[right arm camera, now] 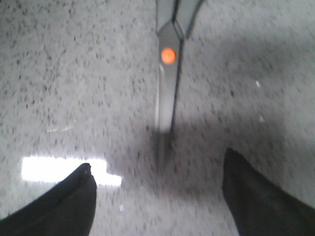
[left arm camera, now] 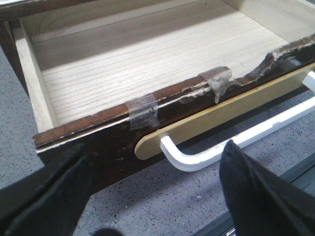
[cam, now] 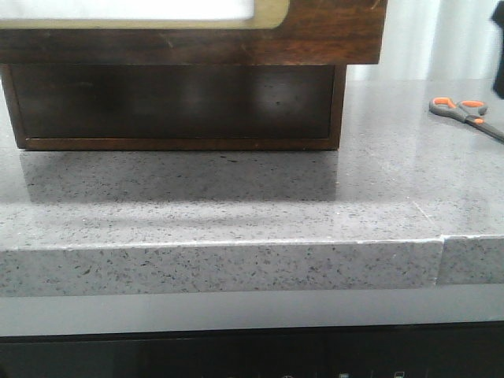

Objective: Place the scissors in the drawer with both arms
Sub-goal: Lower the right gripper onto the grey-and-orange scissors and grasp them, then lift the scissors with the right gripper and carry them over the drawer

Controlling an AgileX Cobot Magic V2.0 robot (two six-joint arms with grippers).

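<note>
The scissors (cam: 466, 110) lie flat on the grey speckled countertop (cam: 236, 205) near its right edge, well apart from the drawer (cam: 189, 35), their orange-lined finger loops toward the drawer side and the dark blades running off the right edge of the front view. In the right wrist view the scissors (right arm camera: 167, 83) show an orange pivot dot, blades closed together, with the tip pointing toward the gap between the right gripper's (right arm camera: 157, 196) two dark fingers (right arm camera: 261, 196); those fingers stand spread wide and hold nothing, clear of the blades. The drawer juts out over the counter at the left back, above a dark wooden cabinet frame (cam: 177, 106). In the left wrist view the drawer (left arm camera: 147, 73) is pulled out, showing a pale wooden floor, a chipped front top edge patched with clear tape (left arm camera: 142, 112), and a white bar handle (left arm camera: 236, 145) on a gold plate. The left gripper's (left arm camera: 157, 196) fingers (left arm camera: 54, 191) are parted, gripping nothing, just in front of the handle.
</note>
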